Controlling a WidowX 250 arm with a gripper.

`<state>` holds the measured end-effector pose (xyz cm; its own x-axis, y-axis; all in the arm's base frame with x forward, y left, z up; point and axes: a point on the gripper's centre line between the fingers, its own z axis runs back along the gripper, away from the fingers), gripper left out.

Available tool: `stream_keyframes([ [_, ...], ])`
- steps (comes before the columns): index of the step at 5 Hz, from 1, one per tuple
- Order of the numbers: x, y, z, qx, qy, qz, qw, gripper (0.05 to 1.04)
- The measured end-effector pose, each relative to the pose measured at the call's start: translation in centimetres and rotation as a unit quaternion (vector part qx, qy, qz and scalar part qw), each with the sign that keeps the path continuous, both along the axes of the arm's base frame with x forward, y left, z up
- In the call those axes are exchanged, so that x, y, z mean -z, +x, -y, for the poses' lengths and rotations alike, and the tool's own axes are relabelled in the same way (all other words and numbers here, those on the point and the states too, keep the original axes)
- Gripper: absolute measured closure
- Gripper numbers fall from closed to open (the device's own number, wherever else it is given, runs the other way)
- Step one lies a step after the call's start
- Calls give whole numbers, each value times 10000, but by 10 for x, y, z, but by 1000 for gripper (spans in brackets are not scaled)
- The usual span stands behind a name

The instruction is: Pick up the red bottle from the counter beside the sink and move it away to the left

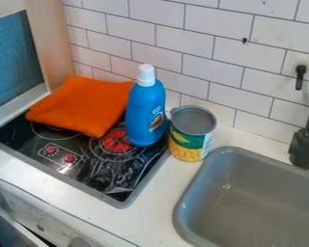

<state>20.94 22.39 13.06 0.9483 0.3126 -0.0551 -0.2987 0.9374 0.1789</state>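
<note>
A blue bottle [145, 112] with a white cap stands upright on the right part of the black stovetop [118, 193], by a red burner marking. Behind and left of it, a folded orange cloth [83, 103] lies over the back left of the stovetop. Just right of the bottle, an open, upright can [190, 140] with a green and yellow label stands near the stovetop's right edge; whether it touches the bottle, I cannot tell.
A grey sink [189, 205] is set into the white counter [160, 212] at the right, with a black faucet [305, 144] behind it. A white tiled wall [202, 58] carries a dark hook [300, 77]. Knobs line the stove's front at lower left.
</note>
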Motion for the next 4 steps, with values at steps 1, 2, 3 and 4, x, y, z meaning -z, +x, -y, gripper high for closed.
stream_keyframes([
  [1,7,2,-4,-42,-18,-84,10000,749],
  [2,12,0,-11,-190,-37,-125,9997,749],
  [3,16,-4,-8,-213,-227,-274,9991,749],
  [4,15,-3,-11,-181,-378,-464,9980,749],
])
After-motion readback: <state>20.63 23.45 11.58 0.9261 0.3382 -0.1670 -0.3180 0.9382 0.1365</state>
